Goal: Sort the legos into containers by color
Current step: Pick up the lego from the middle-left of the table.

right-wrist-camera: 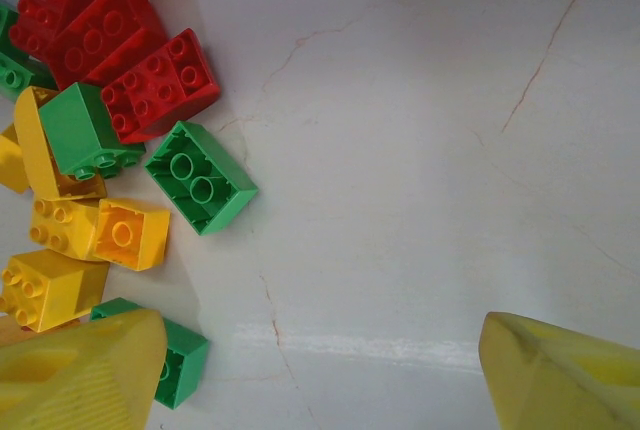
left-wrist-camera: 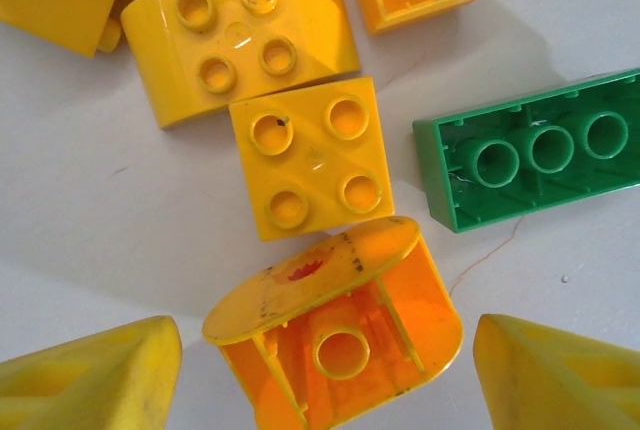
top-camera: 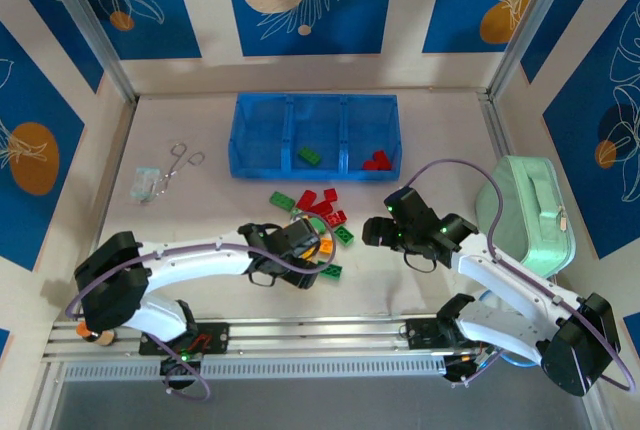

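Top external view: the legos (top-camera: pixel 318 218) are heaped on the table (top-camera: pixel 200 220) at 6 o'clock of the blue tray (top-camera: pixel 315 100). One green brick (top-camera: pixel 309 156) is seen in its middle compartment, red bricks (top-camera: pixel 377 161) in the right one. Hidden under the arm from above, a rounded yellow brick (left-wrist-camera: pixel 335 335) is shown by the left wrist view, closely flanked by the left gripper (left-wrist-camera: pixel 330 375), jaws spread. In the right wrist view, the right gripper (right-wrist-camera: pixel 325 370) is spread over bare table, bricks at 9 o'clock.

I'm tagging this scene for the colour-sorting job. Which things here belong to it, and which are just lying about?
Belong to the job: the loose legos on the table; the green lego and red legos already in the blue tray; the tray itself.

Just lying about: the scissors, the clear packet, the mint-green case.
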Controlling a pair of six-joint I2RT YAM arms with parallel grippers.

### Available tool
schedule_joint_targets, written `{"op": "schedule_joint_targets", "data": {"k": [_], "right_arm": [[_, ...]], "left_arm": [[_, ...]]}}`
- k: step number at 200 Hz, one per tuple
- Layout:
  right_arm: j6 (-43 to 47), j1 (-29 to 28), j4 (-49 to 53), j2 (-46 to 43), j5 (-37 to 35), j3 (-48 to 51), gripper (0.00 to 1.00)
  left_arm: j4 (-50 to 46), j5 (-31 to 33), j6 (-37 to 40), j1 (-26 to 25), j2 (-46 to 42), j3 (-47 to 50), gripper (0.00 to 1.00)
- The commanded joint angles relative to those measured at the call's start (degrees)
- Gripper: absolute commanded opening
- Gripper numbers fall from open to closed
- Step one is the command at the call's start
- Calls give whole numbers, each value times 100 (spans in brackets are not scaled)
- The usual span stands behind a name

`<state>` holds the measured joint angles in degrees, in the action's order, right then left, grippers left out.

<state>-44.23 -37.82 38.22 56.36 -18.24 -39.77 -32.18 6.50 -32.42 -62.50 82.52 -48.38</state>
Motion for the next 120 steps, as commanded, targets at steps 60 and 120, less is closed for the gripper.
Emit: {"op": "schedule_joint_targets", "data": {"k": [60,120], "right_arm": [[-121,-32,37,-107,-81,97,82],[-96,-10,37,-99,-88,76,83]], "left_arm": [[131,-53,813,-105,-140,164,84],[145,46,1611,-105,118,109,85]]}}
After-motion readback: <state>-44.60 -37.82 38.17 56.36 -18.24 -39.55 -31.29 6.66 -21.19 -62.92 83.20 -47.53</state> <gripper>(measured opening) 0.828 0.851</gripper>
